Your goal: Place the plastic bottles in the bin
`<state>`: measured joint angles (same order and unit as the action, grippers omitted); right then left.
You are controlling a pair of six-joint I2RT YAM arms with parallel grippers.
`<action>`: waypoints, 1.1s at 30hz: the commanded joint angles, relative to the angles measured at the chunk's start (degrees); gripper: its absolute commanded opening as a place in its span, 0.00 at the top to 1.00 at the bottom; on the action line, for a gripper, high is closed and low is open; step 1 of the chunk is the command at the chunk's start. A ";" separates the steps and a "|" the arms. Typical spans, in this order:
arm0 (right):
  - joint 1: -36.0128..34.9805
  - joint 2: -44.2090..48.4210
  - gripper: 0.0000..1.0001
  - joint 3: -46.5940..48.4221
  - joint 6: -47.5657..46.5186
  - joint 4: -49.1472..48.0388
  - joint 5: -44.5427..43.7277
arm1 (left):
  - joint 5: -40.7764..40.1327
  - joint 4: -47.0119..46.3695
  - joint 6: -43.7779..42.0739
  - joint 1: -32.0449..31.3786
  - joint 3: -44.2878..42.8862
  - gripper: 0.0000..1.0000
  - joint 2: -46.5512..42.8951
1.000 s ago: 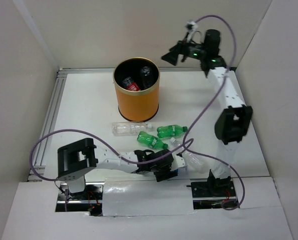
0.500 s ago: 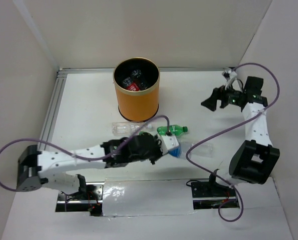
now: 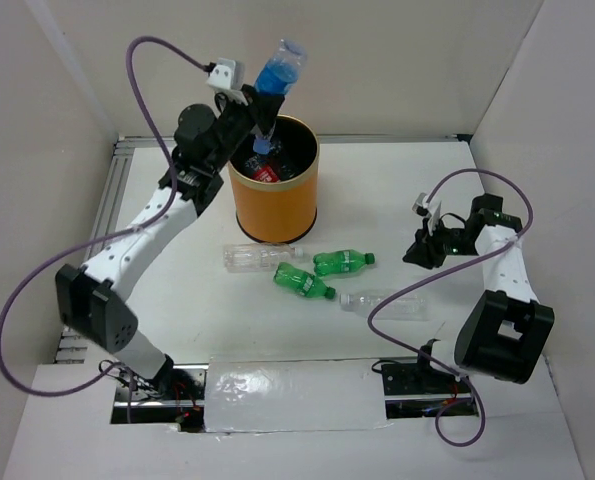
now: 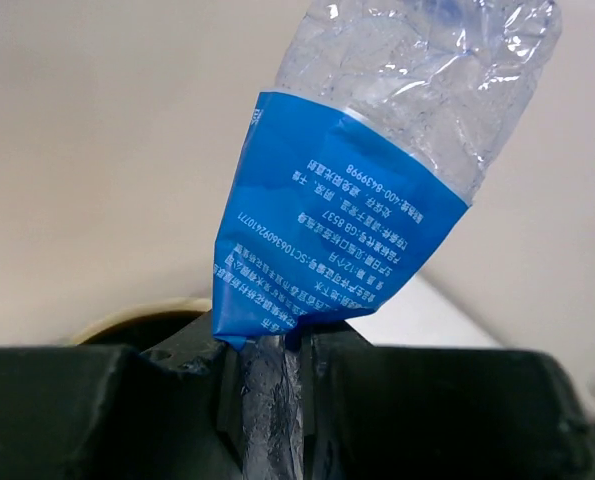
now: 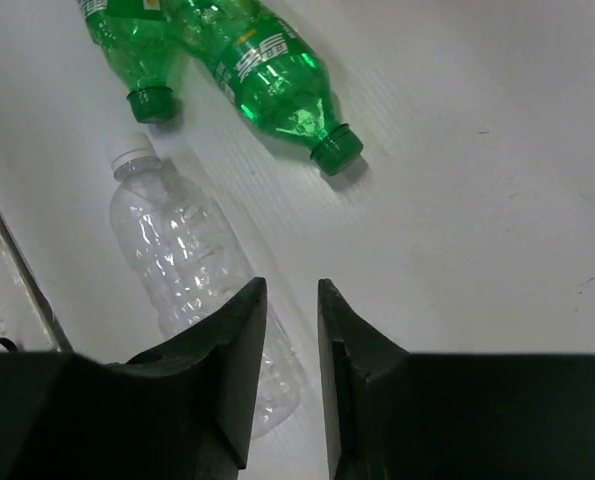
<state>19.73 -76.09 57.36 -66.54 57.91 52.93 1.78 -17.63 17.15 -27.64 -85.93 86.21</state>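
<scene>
My left gripper (image 3: 260,128) is raised over the orange bin (image 3: 274,205) and is shut on the crushed neck end of a clear bottle with a blue label (image 3: 278,72), which points up and tilts right. In the left wrist view that blue-label bottle (image 4: 347,220) is pinched between the fingers of the left gripper (image 4: 269,365). A red-label bottle (image 3: 263,172) lies inside the bin. On the table lie a clear bottle (image 3: 257,257), two green bottles (image 3: 344,262) (image 3: 302,283), and another clear bottle (image 3: 387,303). My right gripper (image 3: 418,250) hovers right of them, narrowly open and holding nothing.
White walls enclose the table on three sides. A metal rail (image 3: 105,215) runs along the left edge. In the right wrist view the right gripper (image 5: 292,300) hangs over bare table beside the clear bottle (image 5: 177,240), with the green bottles (image 5: 272,65) beyond.
My left arm has lifted the blue-label bottle from the table's front up over the bin. My right arm has swung from the back down toward the table's right side, its jaws narrowing.
</scene>
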 commanded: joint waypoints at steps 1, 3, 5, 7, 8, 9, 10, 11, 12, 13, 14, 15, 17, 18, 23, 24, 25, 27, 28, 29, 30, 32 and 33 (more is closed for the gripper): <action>-0.65 0.95 0.65 -0.58 -9.48 6.68 1.74 | 3.40 -8.83 7.98 2.33 -7.39 0.99 7.90; -1.35 0.95 0.22 -1.37 -10.80 6.69 -0.10 | 2.88 -7.34 7.99 3.03 -11.51 0.98 12.89; -2.05 1.48 0.05 -2.16 -11.76 6.69 -0.80 | 1.30 -4.01 6.24 3.03 -13.20 0.92 15.46; -4.15 3.05 0.00 -3.57 -11.77 5.29 -2.03 | 0.60 -3.29 5.70 3.03 -12.17 0.85 17.05; -5.30 3.06 0.00 -3.57 -11.77 4.76 -2.56 | -0.37 -3.29 4.92 3.03 -11.11 0.81 17.58; -6.70 3.67 0.00 -4.62 -11.77 4.23 -4.04 | -0.90 -3.29 4.30 3.03 -10.14 0.59 17.58; -10.29 3.67 0.00 -6.20 -11.77 3.71 -5.36 | -0.90 -3.29 3.78 3.03 -9.52 0.50 17.58; -12.24 4.20 0.00 -7.17 -11.77 1.53 -6.86 | -1.77 -2.77 3.08 3.03 -9.52 0.45 18.37; -14.00 4.72 0.00 -8.22 -10.98 0.37 -9.66 | -1.78 -0.85 2.46 3.55 -9.52 0.44 19.33; -17.06 4.73 0.00 -10.15 -10.45 -0.68 -10.90 | -1.78 0.48 1.67 3.56 -10.74 0.41 19.95; -18.39 4.73 0.00 -11.04 -10.45 -1.48 -12.05 | -1.17 1.79 1.05 3.56 -13.01 0.41 19.96; -19.63 5.25 0.00 -11.83 -9.93 -3.14 -13.01 | -0.56 3.03 0.44 3.56 -14.08 0.37 20.74; -23.05 5.26 0.00 -13.68 -9.13 -4.73 -15.30 | -0.55 4.44 -1.93 3.56 -14.79 0.13 20.23; -23.94 4.73 0.00 -14.20 -8.09 -7.00 -15.83 | -0.55 4.44 -2.81 2.95 -14.79 0.07 19.52; -28.77 2.54 0.00 -19.64 1.58 -22.46 -24.87 | -5.37 8.21 -10.00 -0.04 -10.85 0.00 8.83; -29.30 2.53 0.01 -20.44 2.29 -25.01 -26.54 | -6.86 9.70 -11.16 -1.87 -8.05 0.00 6.62; -30.00 1.75 0.03 -20.97 2.30 -28.08 -27.78 | -9.66 11.98 -12.21 -2.85 -6.02 0.00 4.07; -30.01 0.95 0.16 -21.59 2.30 -28.64 -28.41 | -12.14 13.84 -13.02 -5.04 2.20 0.00 -4.51; -30.01 0.95 0.24 -21.59 1.25 -26.99 -28.41 | -13.02 15.85 -12.23 -5.06 5.56 0.00 -7.70; -30.01 0.95 0.34 -21.59 0.46 -26.02 -27.71 | -13.64 15.87 -11.01 -5.06 9.17 0.00 -10.86; -30.01 1.82 0.52 -20.81 -0.42 -24.35 -26.48 | -13.65 16.74 -6.99 -5.06 13.03 0.03 -14.11; -30.01 6.03 0.63 -19.32 -4.36 -16.28 -22.72 | -13.57 17.62 0.47 -4.01 24.37 0.13 -23.69; -29.31 7.96 0.66 -16.44 -6.04 -12.60 -20.78 | -13.56 18.76 3.39 -3.48 27.54 0.32 -26.60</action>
<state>-9.87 -72.71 37.17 -68.84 39.59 28.64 -8.51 -2.31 12.38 -33.30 -66.43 65.43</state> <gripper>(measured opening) 0.579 0.759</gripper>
